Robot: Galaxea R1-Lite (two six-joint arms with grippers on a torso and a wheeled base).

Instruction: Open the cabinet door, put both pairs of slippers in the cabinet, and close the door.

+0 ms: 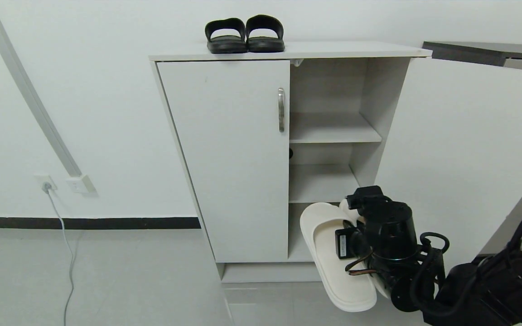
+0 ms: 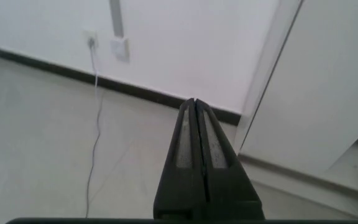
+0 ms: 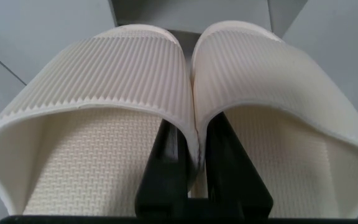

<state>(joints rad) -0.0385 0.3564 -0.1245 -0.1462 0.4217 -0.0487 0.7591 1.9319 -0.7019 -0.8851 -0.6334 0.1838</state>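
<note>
A pair of white slippers [image 1: 333, 258] hangs side by side in front of the cabinet's [image 1: 224, 158] lowest compartment, toes toward the opening. My right gripper [image 3: 191, 146] is shut on the two touching inner walls of the white slippers [image 3: 104, 81]; in the head view the right gripper [image 1: 350, 222] is mostly hidden by its wrist. The right door [image 1: 460, 149] stands wide open and the left door is closed. A pair of black slippers [image 1: 244, 35] sits on the cabinet top. My left gripper [image 2: 194, 106] is shut on nothing, well above the floor, pointing toward the wall left of the cabinet.
Two bare shelves [image 1: 331, 129] show inside the open half. A metal handle [image 1: 281, 110] is on the closed door. A wall socket [image 1: 45, 184] with a cable [image 1: 68, 253] trailing to the floor is at the left. The floor is grey tile.
</note>
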